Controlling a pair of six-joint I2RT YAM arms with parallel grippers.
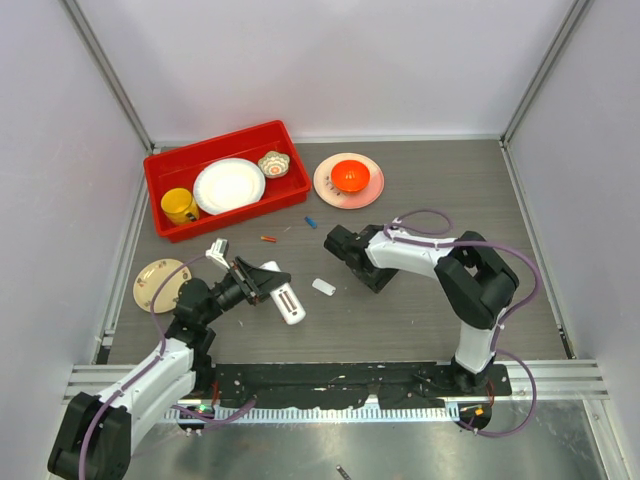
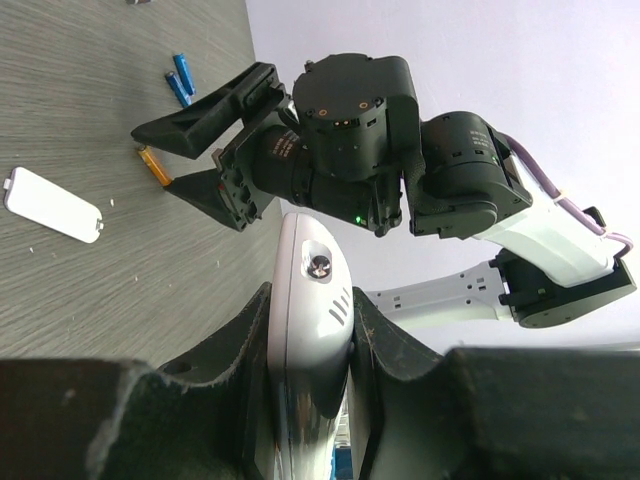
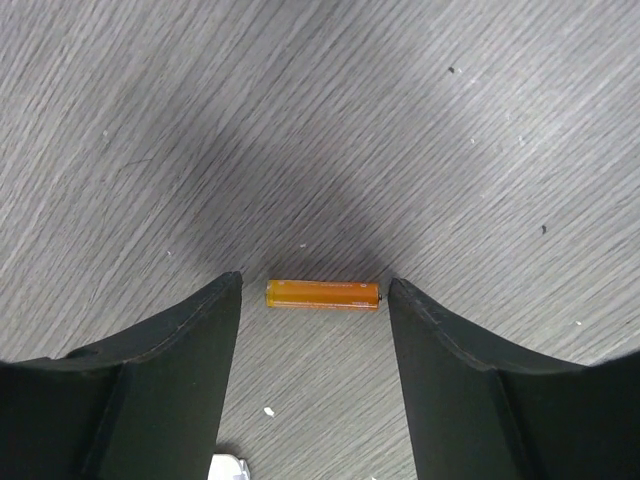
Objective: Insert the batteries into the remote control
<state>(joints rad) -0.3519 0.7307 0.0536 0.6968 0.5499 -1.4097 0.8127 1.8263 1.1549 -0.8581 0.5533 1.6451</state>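
Observation:
My left gripper (image 1: pixel 268 284) is shut on the white remote control (image 1: pixel 288 302), gripping it by its sides and holding it tilted; in the left wrist view the remote (image 2: pixel 310 300) sits tight between both fingers. My right gripper (image 1: pixel 336 243) is open and low over the table. In the right wrist view an orange battery (image 3: pixel 322 294) lies flat between its fingertips, untouched. That battery (image 2: pixel 153 165) also shows in the left wrist view under the right gripper (image 2: pixel 195 150). Two blue batteries (image 2: pixel 180 78) lie beyond. In the top view I see a blue battery (image 1: pixel 310 222) and an orange-red one (image 1: pixel 268 239).
A small loose white rounded piece (image 1: pixel 323 287) lies between the arms. A red bin (image 1: pixel 168 165) at back left holds a yellow mug, a white plate and a small bowl. A pink plate (image 1: pixel 325 188) bears an orange bowl. A tan disc (image 1: pixel 160 283) lies at the left.

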